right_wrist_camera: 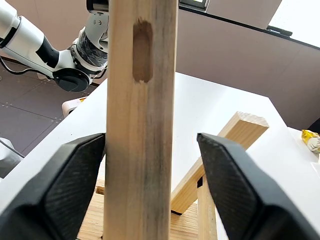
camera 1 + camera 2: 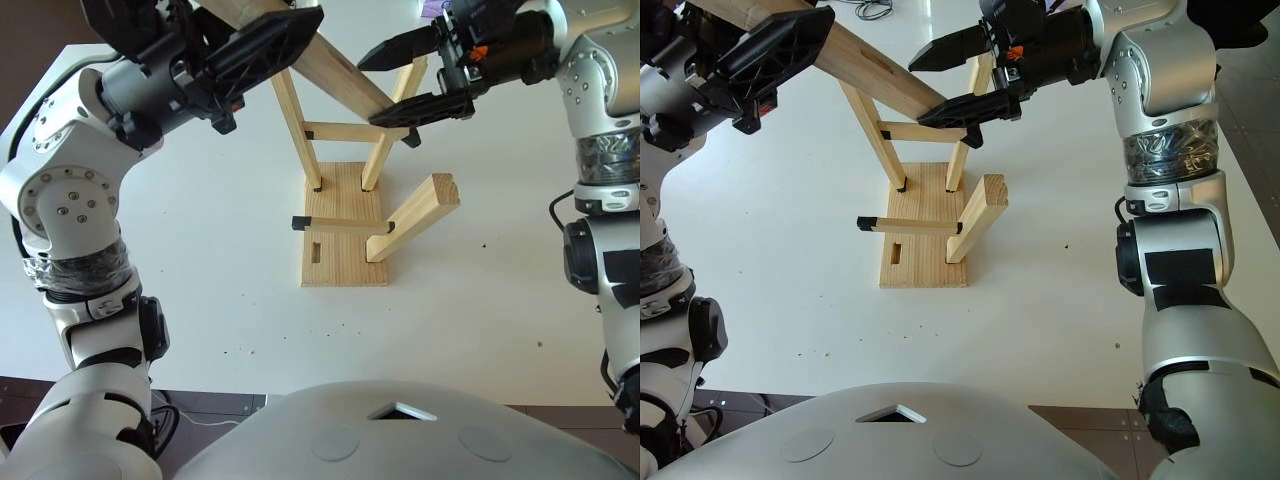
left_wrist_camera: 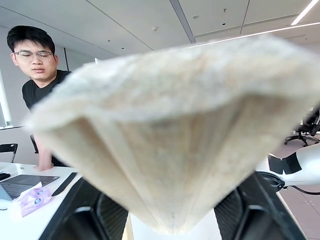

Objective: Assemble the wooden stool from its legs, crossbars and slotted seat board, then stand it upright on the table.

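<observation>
Held leg (image 3: 170,150) sits closest, its end grain right up against the left wrist cam. The left end effector (image 2: 262,30) is clamped on that upper end, dark pads either side. From there the leg slopes down & across to the right end effector (image 2: 368,90), whose fingers stand wide, one each side of the leg's lower end. One pad is close on the wood (contact unclear); the other has a clear gap. A mortise (image 1: 142,50) shows in the leg just past the pads.

Below the right end effector, the seat board (image 2: 340,268) lies flat on the table (image 2: 200,290). A first upright leg (image 2: 297,130) & second upright leg (image 2: 380,155) stand in its far slots, joined by an upper crossbar (image 2: 345,131). These sit btwn the lower finger and the board. Nearer, a tilted leg (image 2: 415,215) leans at the board's edge w/ a lower crossbar (image 2: 340,225) sticking out over the board, free end dark-tipped. Beside it is an empty slot (image 2: 315,252). A pale purple pouch (image 3: 31,199) lies on the table beyond the right end effector.
</observation>
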Action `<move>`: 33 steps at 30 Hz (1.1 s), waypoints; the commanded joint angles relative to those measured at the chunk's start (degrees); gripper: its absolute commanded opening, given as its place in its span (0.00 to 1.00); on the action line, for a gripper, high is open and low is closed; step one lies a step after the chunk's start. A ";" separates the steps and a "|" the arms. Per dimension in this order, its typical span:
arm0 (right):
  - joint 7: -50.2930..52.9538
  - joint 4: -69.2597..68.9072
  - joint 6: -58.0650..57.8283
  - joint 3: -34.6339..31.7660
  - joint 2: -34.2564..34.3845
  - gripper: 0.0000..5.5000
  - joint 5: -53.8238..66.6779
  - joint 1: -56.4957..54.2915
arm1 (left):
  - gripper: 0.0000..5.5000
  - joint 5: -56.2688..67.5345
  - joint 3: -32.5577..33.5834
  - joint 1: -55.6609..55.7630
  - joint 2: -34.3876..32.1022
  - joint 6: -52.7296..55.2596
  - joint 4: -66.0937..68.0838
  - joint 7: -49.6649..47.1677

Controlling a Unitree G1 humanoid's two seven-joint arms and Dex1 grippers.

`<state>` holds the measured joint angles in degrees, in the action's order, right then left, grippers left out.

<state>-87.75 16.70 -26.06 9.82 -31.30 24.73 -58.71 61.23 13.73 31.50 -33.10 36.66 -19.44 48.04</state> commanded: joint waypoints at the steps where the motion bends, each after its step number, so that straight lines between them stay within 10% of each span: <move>1: 1.97 -1.07 0.43 -2.49 -0.59 0.74 0.53 2.50 | 0.37 -2.10 0.93 -1.31 -2.43 -0.68 0.97 1.79; 20: 41.59 -28.07 -12.30 -37.47 -0.49 0.85 21.32 25.11 | 0.37 -12.29 0.73 -5.67 -22.23 -0.11 10.61 25.58; 33: 44.87 -21.56 -9.71 -33.85 -1.72 0.85 21.16 22.49 | 0.37 -13.34 1.72 -23.42 -15.85 -4.86 -3.64 20.96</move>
<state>-42.09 -6.68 -36.32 -25.87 -32.14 46.48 -33.97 48.22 14.53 9.53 -50.56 32.81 -20.48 71.33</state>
